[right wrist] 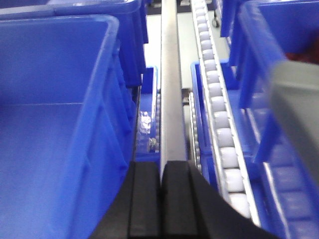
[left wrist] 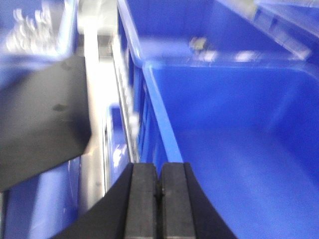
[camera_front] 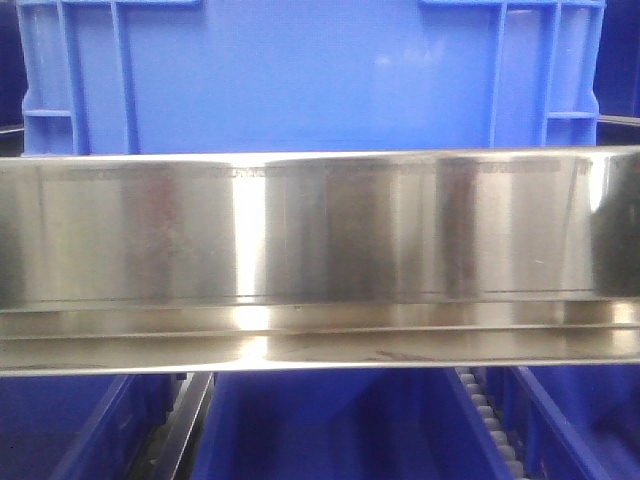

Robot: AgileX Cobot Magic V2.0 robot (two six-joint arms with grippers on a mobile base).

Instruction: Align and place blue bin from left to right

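The blue bin [camera_front: 300, 75], a ribbed bright blue crate with boxed corners, fills the top of the front view behind a steel rail. Neither gripper shows in that view. In the left wrist view my left gripper [left wrist: 160, 172] is shut with nothing between its pads, just above the left rim of a smooth-walled blue tub [left wrist: 239, 149]. In the right wrist view my right gripper [right wrist: 160, 169] is shut and empty, over a narrow steel rail [right wrist: 169, 99], with another blue tub [right wrist: 55, 139] close on its left.
A wide polished steel rail [camera_front: 320, 260] crosses the front view, with more blue tubs [camera_front: 330, 430] and a roller strip [camera_front: 485, 415] below it. A white roller track [right wrist: 219, 119] runs right of the narrow rail. A black plate [left wrist: 40, 129] stands at the left of the left wrist view.
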